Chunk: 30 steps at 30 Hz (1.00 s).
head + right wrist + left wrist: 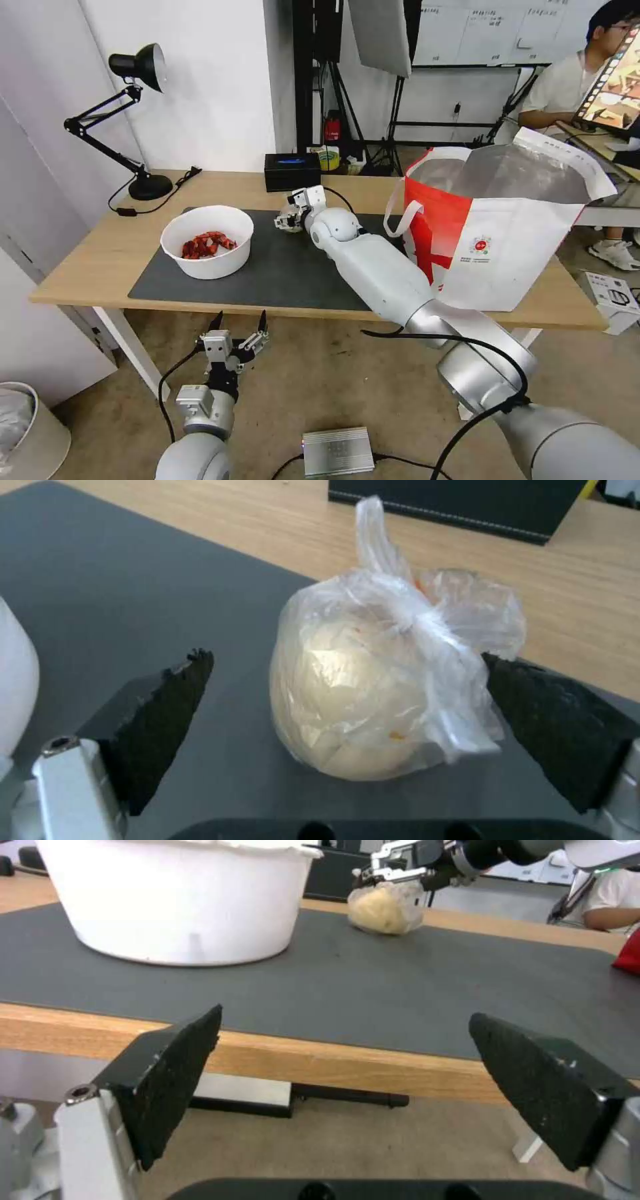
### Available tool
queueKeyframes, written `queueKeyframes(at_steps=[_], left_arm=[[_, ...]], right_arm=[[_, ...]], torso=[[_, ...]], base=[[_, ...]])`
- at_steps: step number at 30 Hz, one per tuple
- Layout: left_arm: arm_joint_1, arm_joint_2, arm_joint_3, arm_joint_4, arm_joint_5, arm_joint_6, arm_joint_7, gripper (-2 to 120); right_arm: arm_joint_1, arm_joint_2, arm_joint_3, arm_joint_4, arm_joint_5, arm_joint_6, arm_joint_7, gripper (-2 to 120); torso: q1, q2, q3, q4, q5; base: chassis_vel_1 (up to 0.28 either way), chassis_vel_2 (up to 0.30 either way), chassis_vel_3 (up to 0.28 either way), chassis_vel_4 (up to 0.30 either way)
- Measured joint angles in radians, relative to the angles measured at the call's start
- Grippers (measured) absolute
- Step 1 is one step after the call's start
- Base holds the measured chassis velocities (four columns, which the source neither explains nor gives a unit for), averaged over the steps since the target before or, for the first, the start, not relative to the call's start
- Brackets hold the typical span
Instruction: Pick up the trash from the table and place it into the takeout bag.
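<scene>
Across the dark mat [267, 267] on the light-wood bench [87, 253], I am bracketing the wrapped beige ball [360, 690] with my right pincer [347, 715], jaws open. Closing and lifting toward the takeout bag [493, 233] seems next. My left pincer [238, 327] is waiting open below the bench edge.

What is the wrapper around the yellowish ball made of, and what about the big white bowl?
The wrap on the beige ball looks like thin clear plastic film: it is see-through, crinkly, shiny, and twisted into a knot on top. The white bowl looks like matte plastic or foam, with a slightly wavy rim; which one is hard to tell.
</scene>
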Motion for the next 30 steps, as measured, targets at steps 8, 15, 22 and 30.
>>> queueKeyframes(at_steps=[8,15,22,30], left_arm=[[-0.006,-0.002,0.000,0.007,0.000,0.000,0.000,100],[-0.008,-0.004,0.004,0.009,-0.001,0.000,0.000,100],[-0.007,-0.003,0.005,0.009,0.000,0.000,0.000,100],[-0.003,-0.004,0.005,0.009,0.001,-0.001,0.000,100]], right_arm=[[0.002,0.009,0.007,-0.029,-0.007,-0.012,-0.022,100],[-0.004,0.008,0.006,-0.028,-0.005,-0.028,-0.026,100],[-0.007,0.007,0.006,-0.025,-0.004,-0.038,-0.026,95],[-0.011,0.006,0.007,-0.019,-0.001,-0.052,-0.018,68]], torso=[[0.000,0.000,0.000,0.0000,0.0000],[0.000,0.000,0.000,0.0000,0.0000],[0.000,0.000,0.000,0.0000,0.0000],[0.000,0.000,0.000,0.0000,0.0000]], base=[[0.000,0.000,0.000,0.000],[0.000,0.000,0.000,0.000],[0.000,0.000,0.000,0.000],[0.000,0.000,0.000,0.000]])
